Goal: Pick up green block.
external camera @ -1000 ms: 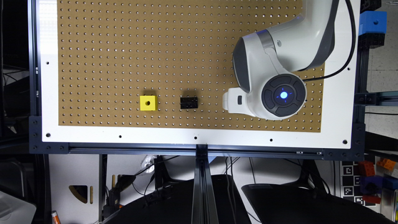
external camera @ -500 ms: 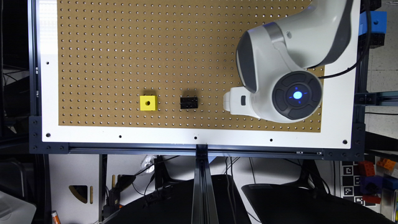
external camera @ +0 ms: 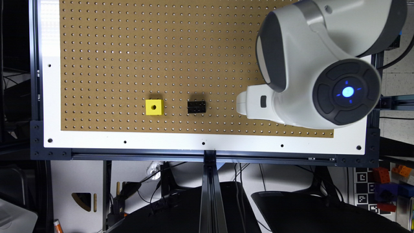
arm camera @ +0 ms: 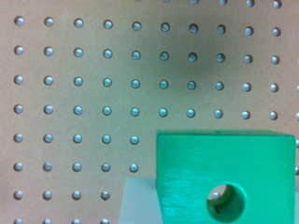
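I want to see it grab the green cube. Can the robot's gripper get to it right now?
Probably yes. In the wrist view the green block sits very close under the camera, above the pegboard, with nothing lying over it. A pale finger shows right beside it. It looks already gripped.

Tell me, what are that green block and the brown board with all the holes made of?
The green block looks like hard plastic: even bright colour, faint brushed sheen, clean round hole. The board looks like pressed-wood pegboard, matte brown with regular holes, though fibreboard is only a guess.
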Controlling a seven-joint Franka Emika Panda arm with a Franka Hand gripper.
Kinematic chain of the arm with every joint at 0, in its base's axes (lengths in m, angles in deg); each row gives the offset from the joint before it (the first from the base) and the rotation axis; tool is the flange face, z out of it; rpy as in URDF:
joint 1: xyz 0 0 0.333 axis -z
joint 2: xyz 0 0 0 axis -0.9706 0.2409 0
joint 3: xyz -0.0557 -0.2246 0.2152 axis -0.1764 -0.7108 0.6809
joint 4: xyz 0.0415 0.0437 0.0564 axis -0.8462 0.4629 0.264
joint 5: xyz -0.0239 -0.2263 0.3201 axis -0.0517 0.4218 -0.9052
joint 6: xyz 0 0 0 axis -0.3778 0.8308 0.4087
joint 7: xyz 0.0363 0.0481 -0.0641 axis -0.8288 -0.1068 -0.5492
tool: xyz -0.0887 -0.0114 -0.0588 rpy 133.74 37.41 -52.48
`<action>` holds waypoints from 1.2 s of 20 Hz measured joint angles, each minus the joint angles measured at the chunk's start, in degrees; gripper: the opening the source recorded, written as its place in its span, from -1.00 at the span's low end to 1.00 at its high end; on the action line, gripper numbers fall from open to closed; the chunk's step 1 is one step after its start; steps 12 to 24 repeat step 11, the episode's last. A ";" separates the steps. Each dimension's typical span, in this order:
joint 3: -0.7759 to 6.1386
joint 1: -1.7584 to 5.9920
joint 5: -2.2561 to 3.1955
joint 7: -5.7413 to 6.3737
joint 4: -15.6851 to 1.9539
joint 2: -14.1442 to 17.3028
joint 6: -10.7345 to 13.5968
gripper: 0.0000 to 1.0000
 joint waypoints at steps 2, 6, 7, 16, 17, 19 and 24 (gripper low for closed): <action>0.08 0.01 -0.05 0.10 -0.13 -1.88 1.58 -1.00; 0.43 0.01 -0.09 0.58 -0.12 -5.18 4.95 -1.00; 0.43 0.01 -0.09 0.59 -0.11 -5.17 4.96 -1.00; 0.43 0.02 -0.09 0.60 -0.11 -4.96 4.96 -1.00; 0.43 0.02 -0.09 0.60 -0.11 -4.96 4.96 -1.00; 0.43 0.02 -0.09 0.60 -0.11 -4.96 4.96 -1.00; 0.43 0.02 -0.09 0.60 -0.11 -4.96 4.96 -1.00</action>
